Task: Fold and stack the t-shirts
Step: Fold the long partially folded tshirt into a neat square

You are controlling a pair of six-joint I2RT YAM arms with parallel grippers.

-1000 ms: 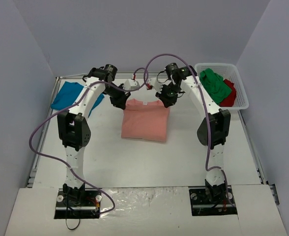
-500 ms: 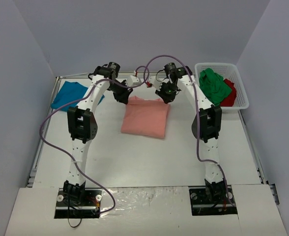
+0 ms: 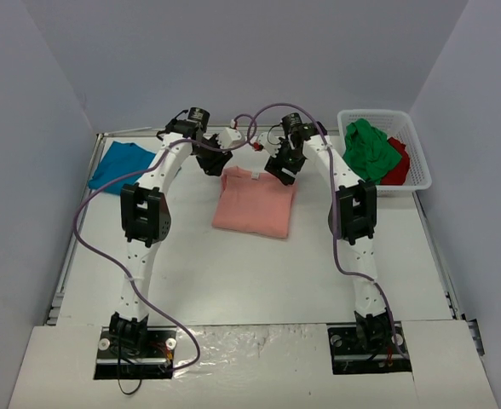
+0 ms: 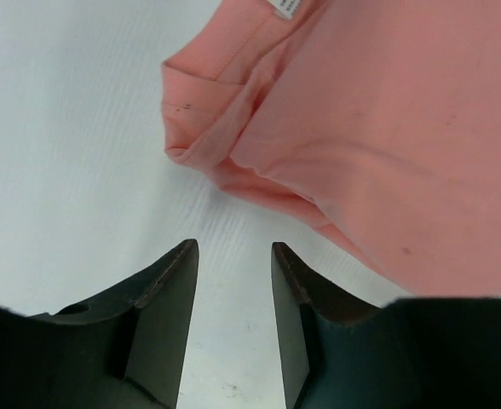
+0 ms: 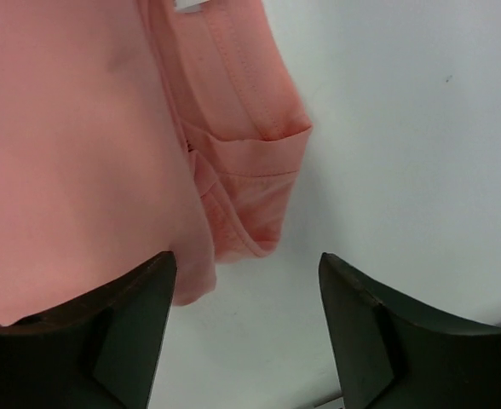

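Both arms are built from white link shells joined by black joint housings. The left arm (image 3: 135, 274) and the right arm (image 3: 365, 274) each carry a blocky black motor unit (image 3: 144, 215) partway along. Each rises from a flat black base plate (image 3: 157, 365) with small pale fasteners, seen from above at about 7 and 5 o'clock. A thin purple cable (image 3: 75, 228) hangs in a loose loop beside each arm. The left tool (image 4: 233, 256) and the right tool (image 5: 246, 266) have matte black, wedge-shaped fingers (image 4: 161, 315) with flat inner faces and lighter worn edges.
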